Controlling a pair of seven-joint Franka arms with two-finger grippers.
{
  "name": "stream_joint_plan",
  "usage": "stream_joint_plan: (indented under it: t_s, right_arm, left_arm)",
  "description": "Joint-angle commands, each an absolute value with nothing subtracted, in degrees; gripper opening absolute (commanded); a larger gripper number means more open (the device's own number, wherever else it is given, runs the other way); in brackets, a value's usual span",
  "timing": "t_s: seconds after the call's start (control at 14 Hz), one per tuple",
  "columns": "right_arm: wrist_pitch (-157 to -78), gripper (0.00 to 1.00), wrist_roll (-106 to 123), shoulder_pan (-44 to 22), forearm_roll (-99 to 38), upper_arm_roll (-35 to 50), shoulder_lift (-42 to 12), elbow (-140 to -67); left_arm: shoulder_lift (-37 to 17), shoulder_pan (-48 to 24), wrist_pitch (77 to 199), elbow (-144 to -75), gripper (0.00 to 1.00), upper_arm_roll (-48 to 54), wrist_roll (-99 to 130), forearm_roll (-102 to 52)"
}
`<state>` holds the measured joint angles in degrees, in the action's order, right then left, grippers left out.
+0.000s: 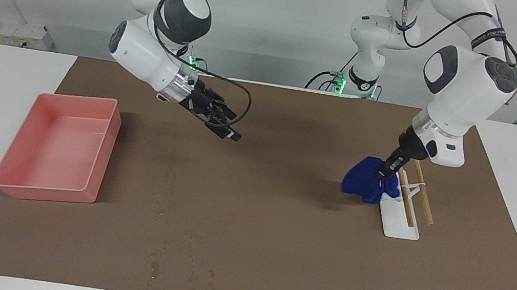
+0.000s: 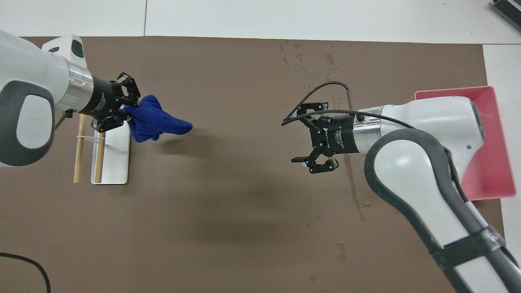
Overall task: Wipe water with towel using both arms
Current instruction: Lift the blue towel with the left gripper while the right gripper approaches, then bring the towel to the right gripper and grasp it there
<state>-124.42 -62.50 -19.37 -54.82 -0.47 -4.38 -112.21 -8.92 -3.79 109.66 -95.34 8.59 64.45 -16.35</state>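
Note:
My left gripper (image 1: pixel 381 175) (image 2: pixel 127 108) is shut on the royal-blue towel (image 1: pixel 360 183) (image 2: pixel 156 122) and holds it bunched, a little above the brown mat, over the edge of the white plate. My right gripper (image 1: pixel 228 131) (image 2: pixel 300 136) is open and empty, raised over the middle of the mat, pointing toward the towel. The water (image 1: pixel 156 269) (image 2: pixel 329 59) is small dark specks on the mat near the table edge farthest from the robots, toward the right arm's end. A thin wet streak (image 2: pixel 353 188) also runs under the right wrist in the overhead view.
A white plate (image 1: pixel 401 229) (image 2: pixel 117 160) with two wooden sticks lies on the mat under the left gripper. A pink bin (image 1: pixel 54 154) (image 2: pixel 490 162) stands at the right arm's end. The brown mat (image 1: pixel 277 220) covers most of the white table.

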Motion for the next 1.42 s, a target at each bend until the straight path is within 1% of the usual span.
stream_joint_plan:
  t_s: [0.0,0.07,0.21,0.43,0.5,0.71,1.07,1.35]
  right_arm:
    - [-131.02,1.00,-68.01,-23.62,-58.08,-0.53,-3.87,-113.20]
    - [-133.57,1.00,-69.25,-25.21,-58.36,-0.53,-4.04,-113.29]
    - [-135.96,1.00,-69.78,-26.63,-58.36,-0.53,-4.57,-113.82]
    - [-139.46,1.00,-72.06,-29.08,-58.53,-0.53,-4.75,-113.91]
    - [-141.22,1.00,-72.51,-29.70,-58.45,-0.53,-5.01,-113.91]
    - [-141.68,1.00,-73.21,-29.97,-58.45,-0.53,-5.10,-113.91]
    - [-141.94,1.00,-73.21,-30.06,-58.45,-0.53,-5.27,-113.82]
    - [-142.03,1.00,-73.21,-29.97,-58.45,-0.53,-5.54,-113.64]
  left_arm:
    - [-9.32,-6.58,112.13,-93.42,0.00,8.09,80.98,-25.11]
    - [-9.32,-8.24,113.80,-93.60,0.00,8.26,85.39,-27.14]
    - [-9.32,-12.81,118.63,-94.48,0.00,8.26,91.64,-27.77]
    - [-8.79,-17.48,122.17,-96.94,0.00,8.26,93.78,-27.86]
    - [-8.35,-17.93,122.17,-97.64,0.00,8.26,93.78,-27.86]
    - [-8.00,-18.89,121.47,-98.35,0.00,8.26,93.69,-27.77]
    - [-5.19,-21.27,121.03,-104.06,0.00,8.09,91.68,-26.98]
    - [-4.75,-21.36,119.02,-104.33,0.00,8.17,89.65,-26.89]
